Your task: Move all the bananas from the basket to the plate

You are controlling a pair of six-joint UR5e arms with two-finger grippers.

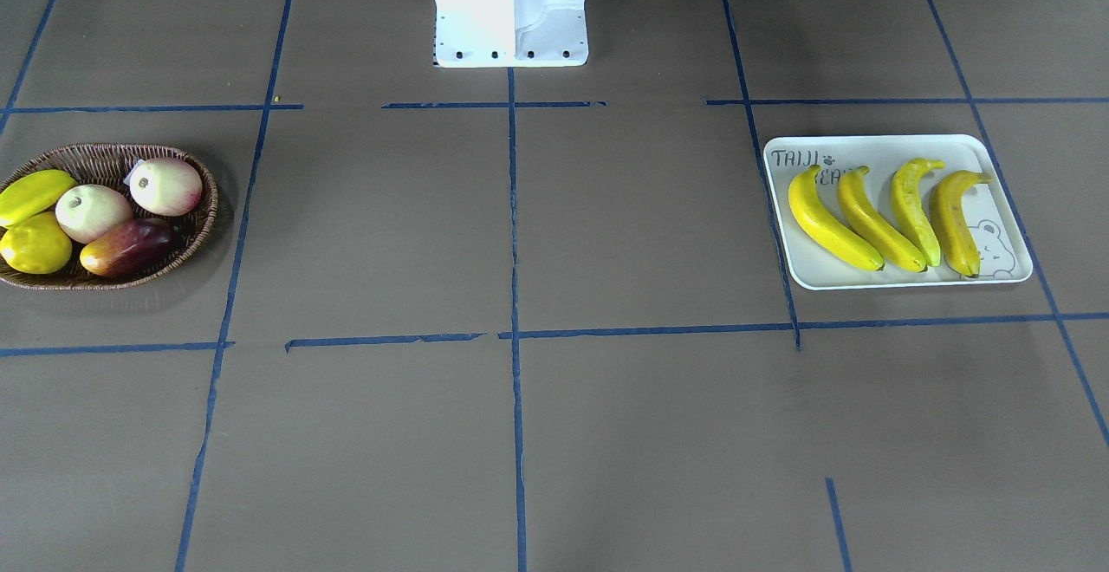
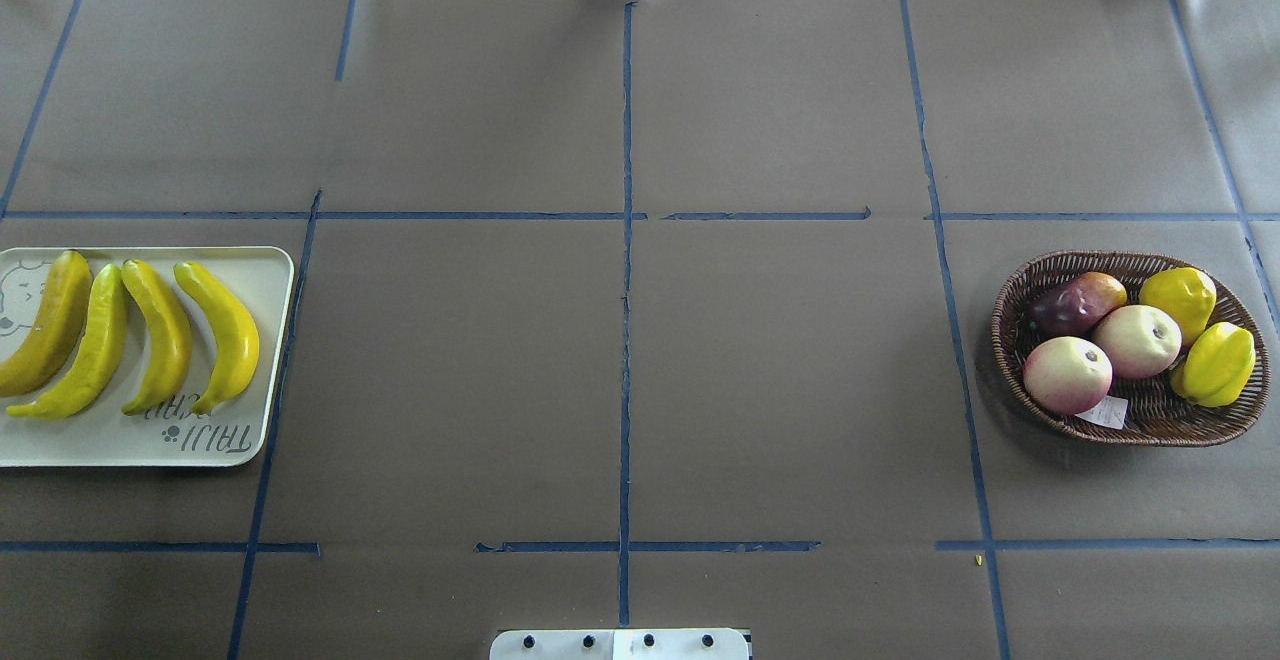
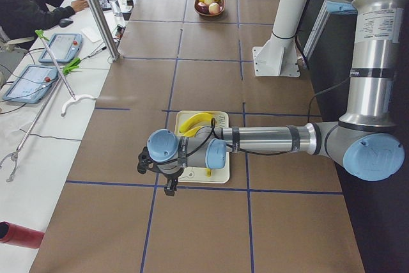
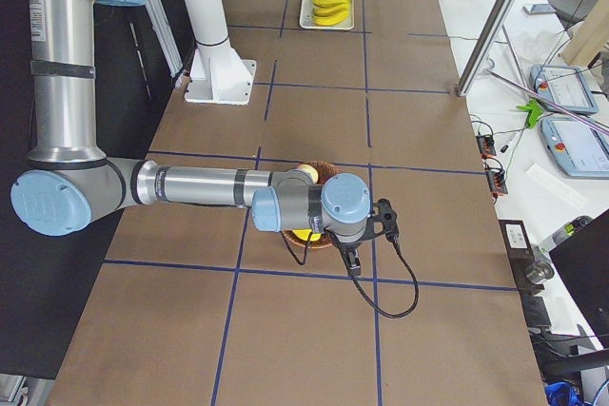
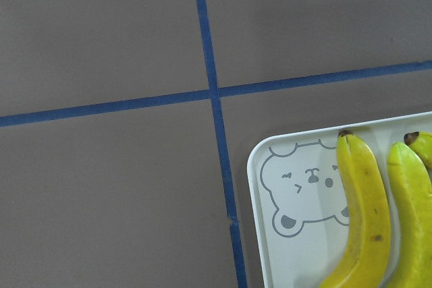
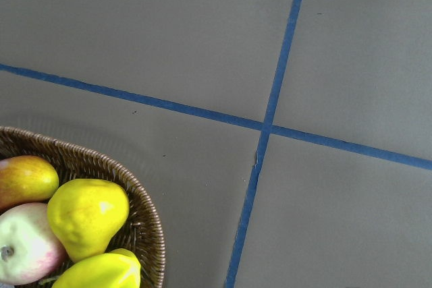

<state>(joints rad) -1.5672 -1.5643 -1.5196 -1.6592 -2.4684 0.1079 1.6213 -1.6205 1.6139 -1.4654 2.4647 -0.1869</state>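
The bananas (image 2: 165, 335), all four, lie side by side on the plate (image 2: 120, 440) at the left of the worktop (image 2: 780, 390). The basket (image 2: 1160, 418), far right, holds only other fruit (image 2: 1068, 374). They look light, stiff and glossy, so likely a little slippery. The best hold is across the narrow mid-body. The left arm (image 3: 268, 140) hangs above the plate's bear corner with the bananas just to one side of its jaws. The right arm (image 4: 200, 187) hangs by the basket. Both arms' jaws are released.
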